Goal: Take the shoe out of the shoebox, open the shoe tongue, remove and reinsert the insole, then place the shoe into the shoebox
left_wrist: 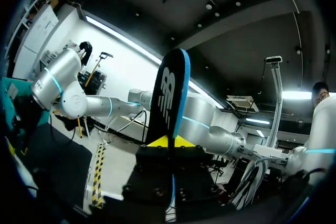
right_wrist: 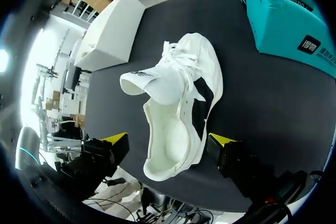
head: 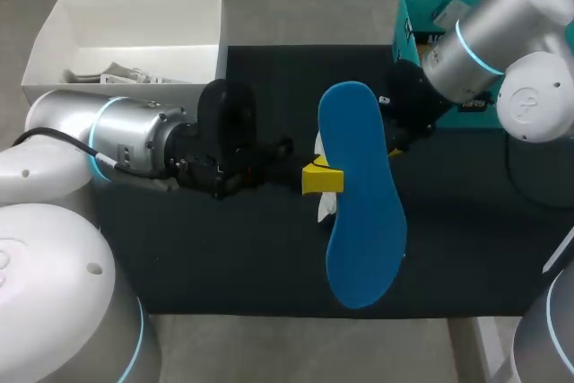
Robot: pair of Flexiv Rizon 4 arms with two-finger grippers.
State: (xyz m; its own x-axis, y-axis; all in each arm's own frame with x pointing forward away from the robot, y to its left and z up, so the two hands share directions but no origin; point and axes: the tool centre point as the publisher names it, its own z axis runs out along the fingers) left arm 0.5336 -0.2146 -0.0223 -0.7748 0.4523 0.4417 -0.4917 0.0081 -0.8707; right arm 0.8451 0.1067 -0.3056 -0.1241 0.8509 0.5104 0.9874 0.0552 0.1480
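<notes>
While the left gripper (head: 321, 177) pinches the one blue insole (head: 359, 213), black underneath, over the middle of the black mat (head: 269, 266), the one white mesh shoe (right_wrist: 178, 108) with black side patch lies there, tongue lifted, beneath the right gripper (right_wrist: 169, 140), fingers apart; two boxes at far corners: white cardboard box (head: 134, 33), teal shoebox (right_wrist: 283, 24).

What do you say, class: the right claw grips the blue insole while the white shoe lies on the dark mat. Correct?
Not quite. The left claw grips the blue insole, as the left wrist view shows; the right claw is open. The white shoe does lie on the dark mat.
</notes>
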